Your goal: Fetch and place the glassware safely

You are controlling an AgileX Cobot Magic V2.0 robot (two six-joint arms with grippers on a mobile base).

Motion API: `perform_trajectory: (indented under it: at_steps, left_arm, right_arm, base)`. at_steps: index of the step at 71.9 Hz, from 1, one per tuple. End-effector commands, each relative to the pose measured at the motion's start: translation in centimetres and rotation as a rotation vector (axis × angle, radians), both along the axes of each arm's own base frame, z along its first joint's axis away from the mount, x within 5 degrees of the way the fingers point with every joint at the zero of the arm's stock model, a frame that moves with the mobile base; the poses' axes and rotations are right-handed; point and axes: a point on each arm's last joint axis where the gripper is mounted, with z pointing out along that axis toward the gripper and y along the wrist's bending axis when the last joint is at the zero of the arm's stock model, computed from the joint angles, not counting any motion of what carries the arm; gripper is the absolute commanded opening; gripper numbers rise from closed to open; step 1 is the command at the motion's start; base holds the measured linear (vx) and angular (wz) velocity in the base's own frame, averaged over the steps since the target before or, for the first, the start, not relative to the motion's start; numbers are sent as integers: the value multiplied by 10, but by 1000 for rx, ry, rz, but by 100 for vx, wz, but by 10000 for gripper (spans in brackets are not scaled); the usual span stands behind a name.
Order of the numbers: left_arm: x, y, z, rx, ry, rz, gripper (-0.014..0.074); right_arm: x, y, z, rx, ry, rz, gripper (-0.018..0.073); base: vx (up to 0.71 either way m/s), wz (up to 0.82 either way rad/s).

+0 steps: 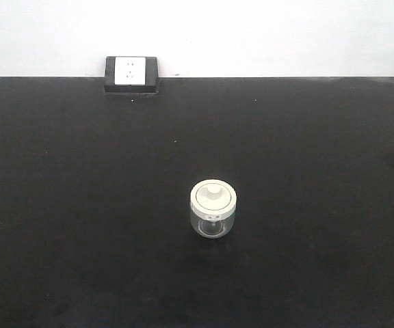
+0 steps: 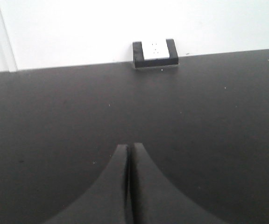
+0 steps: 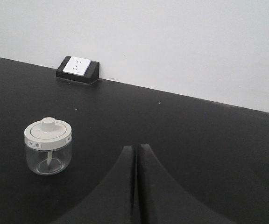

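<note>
The glassware is a small squat clear jar with a cream-white lid and a central knob. It stands upright near the middle of the black table, untouched. The right wrist view shows the glassware to the left of my right gripper, which is shut and empty, well apart from it. My left gripper is shut too, with nothing between its fingers, and the jar is out of its view. Neither gripper appears in the front view.
A black socket box with a white face sits at the table's far edge against the white wall; the socket box also shows ahead of the left gripper. The black table fills the scene.
</note>
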Motion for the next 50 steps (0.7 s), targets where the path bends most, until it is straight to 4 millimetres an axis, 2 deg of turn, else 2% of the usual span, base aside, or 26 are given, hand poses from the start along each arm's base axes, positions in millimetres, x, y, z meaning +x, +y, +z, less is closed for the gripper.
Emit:
perform_trajectory:
  at_steps: [1, 20, 50]
  left_arm:
    - [0, -1, 0, -2, -92, -5, -7]
    - [0, -1, 9, -39, -194, -13, -7]
    - [0, -1, 7, -68, -167, -11, -7]
  right_arm:
    - [-2, 0, 15, 21, -101, 3, -8]
    - [-2, 0, 15, 21, -101, 3, -8]
    - [-2, 0, 15, 21, -101, 3, -8]
  base:
    - [0, 0]
    - [0, 0]
    - [0, 0]
